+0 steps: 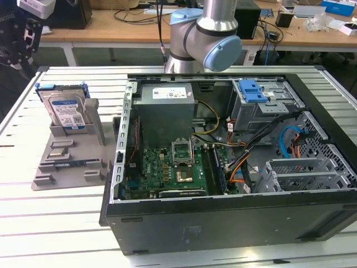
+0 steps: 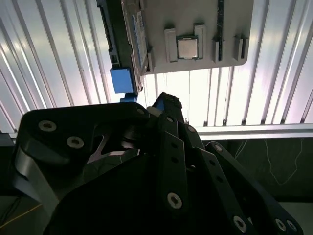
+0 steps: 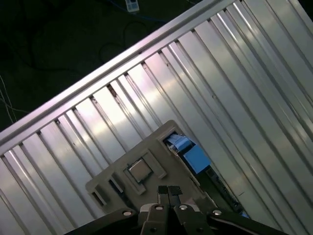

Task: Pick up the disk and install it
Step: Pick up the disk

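Observation:
The disk [image 1: 64, 111], a silver drive with a white-and-blue label in a blue carrier bracket, stands upright in a slot of the grey fixture [image 1: 67, 162] at the exterior view's left. It shows edge-on in the second wrist view [image 2: 138, 41], and its blue bracket [image 3: 190, 152] shows in the first wrist view. My gripper [image 1: 22, 42] hangs high above the table beyond the disk, well apart from it. Its dark fingers [image 3: 163, 191] are pressed together with nothing between them; in the second wrist view they [image 2: 168, 105] converge to a point.
An open computer case [image 1: 234, 212] lies across the middle and the exterior view's right, with a motherboard [image 1: 167, 170], a grey power supply [image 1: 167, 103] and a silver drive cage with a blue latch [image 1: 254, 90]. A processor chip [image 2: 187, 47] sits in the fixture. The table's slatted top [image 1: 56, 223] surrounds them.

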`<action>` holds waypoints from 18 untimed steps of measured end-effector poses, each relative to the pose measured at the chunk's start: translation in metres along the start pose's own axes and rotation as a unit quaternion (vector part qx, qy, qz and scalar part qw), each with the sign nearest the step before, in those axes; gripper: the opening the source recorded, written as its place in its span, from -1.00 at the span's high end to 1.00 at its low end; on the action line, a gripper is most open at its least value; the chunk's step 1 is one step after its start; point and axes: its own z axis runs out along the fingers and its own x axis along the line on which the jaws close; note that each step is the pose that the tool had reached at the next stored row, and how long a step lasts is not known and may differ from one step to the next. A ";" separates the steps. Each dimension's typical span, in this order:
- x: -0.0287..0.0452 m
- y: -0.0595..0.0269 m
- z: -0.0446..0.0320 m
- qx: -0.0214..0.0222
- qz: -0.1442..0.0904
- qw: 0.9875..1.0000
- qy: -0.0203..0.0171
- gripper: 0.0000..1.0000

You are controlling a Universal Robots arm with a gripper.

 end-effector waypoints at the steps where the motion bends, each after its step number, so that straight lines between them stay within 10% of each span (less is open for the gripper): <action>1: 0.0000 0.0000 0.0000 0.000 -0.008 1.000 0.000 0.79; 12: 0.0000 0.0000 0.0000 -0.002 -0.098 0.995 0.004 0.79; 18: 0.0000 0.0000 0.0000 -0.003 -0.140 0.990 0.006 0.79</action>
